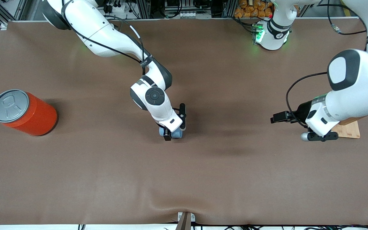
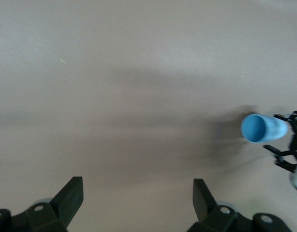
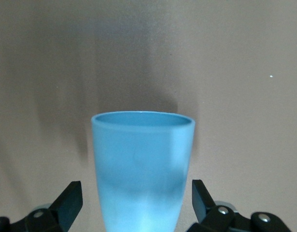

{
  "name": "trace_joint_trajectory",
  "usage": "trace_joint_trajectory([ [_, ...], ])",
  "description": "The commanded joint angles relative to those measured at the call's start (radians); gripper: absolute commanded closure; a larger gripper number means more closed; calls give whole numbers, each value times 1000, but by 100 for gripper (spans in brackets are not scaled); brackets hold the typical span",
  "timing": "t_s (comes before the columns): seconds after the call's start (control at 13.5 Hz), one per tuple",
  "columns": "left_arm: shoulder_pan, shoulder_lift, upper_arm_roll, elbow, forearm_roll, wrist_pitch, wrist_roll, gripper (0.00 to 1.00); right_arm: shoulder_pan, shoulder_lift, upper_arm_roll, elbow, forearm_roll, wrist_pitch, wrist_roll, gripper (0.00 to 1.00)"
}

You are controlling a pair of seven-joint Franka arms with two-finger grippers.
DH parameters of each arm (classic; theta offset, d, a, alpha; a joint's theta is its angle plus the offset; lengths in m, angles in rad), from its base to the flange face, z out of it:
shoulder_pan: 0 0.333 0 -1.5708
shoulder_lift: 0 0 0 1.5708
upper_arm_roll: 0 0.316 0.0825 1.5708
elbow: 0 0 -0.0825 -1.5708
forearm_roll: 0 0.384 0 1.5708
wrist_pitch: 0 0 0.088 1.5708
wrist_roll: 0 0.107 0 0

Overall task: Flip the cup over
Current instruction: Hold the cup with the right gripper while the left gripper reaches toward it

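Note:
The light-blue cup (image 1: 177, 134) is at the middle of the table, mostly hidden under my right hand. In the right wrist view the cup (image 3: 142, 164) sits between the fingers with its rim pointing away from the wrist. My right gripper (image 1: 175, 132) is open around it, with a gap showing on each side (image 3: 136, 193). In the left wrist view the cup (image 2: 259, 128) shows its darker blue mouth, apparently lying on its side. My left gripper (image 1: 272, 118) is open and empty (image 2: 138, 193) over the table toward the left arm's end, moving.
A large orange can (image 1: 27, 111) with a grey lid stands at the right arm's end of the table. A wooden board (image 1: 350, 130) lies under the left arm. A small metal mount (image 1: 185, 219) sits at the table edge nearest the front camera.

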Motion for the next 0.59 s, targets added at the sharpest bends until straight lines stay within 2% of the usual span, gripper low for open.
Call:
trace_joint_trajectory([
  [0.0,18,12,-3,-59,-153,23,0,0,-4,-3,-2,11,-15,4,15,0],
  [0.22,23,64,-5,-66,-186,25,5,0,-13,-23,3,18,-12,-19,51,0],
  [0.37,35,106,-5,-71,-337,25,21,0,-25,-36,9,20,-6,-74,89,0],
  [0.52,22,147,-3,-71,-474,59,54,0,-30,-62,10,20,52,-119,118,0],
])
